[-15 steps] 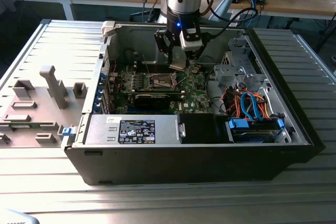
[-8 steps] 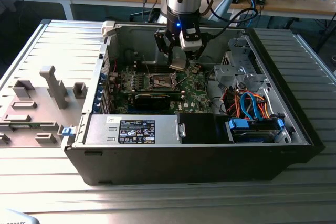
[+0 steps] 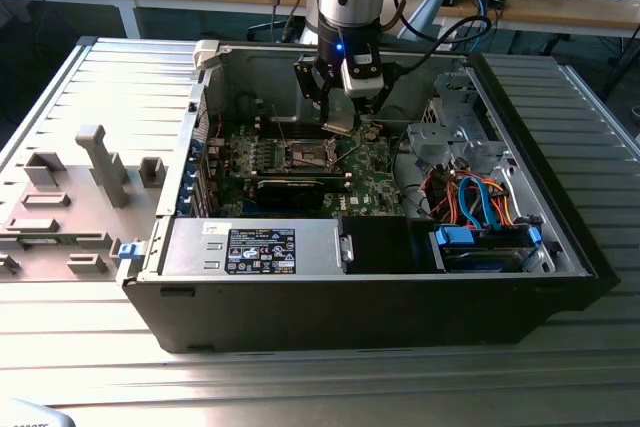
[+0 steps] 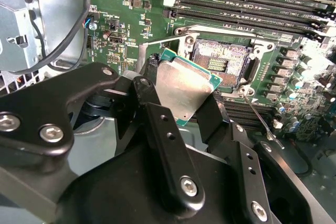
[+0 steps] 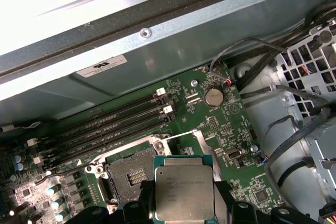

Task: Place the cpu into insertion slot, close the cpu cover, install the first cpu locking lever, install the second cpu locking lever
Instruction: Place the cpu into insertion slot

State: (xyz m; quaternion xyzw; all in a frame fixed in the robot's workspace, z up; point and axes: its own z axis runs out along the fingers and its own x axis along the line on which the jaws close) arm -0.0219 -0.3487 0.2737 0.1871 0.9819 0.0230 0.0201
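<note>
My gripper [image 3: 342,119] hangs inside the open computer case, shut on the cpu [image 3: 340,129], a flat silvery square chip. In both wrist views the cpu [image 4: 184,85] [image 5: 184,187] sits between the black fingers [image 4: 157,124], held above the board and just beside the insertion slot [image 4: 220,62] [image 5: 130,176]. The slot [image 3: 308,155] lies bare, its dark centre and silver rim exposed. The cpu cover [image 5: 202,141] stands raised at the slot's edge, next to the chip. A thin wire locking lever [image 4: 258,115] sticks up free by the slot's corner.
Memory slots [image 5: 105,124] run along both sides of the socket. A long black card [image 3: 292,187] lies on the board in front of it. A labelled power supply box [image 3: 260,247] and a drive cage with blue and orange cables [image 3: 480,209] fill the case's front and the exterior view's right.
</note>
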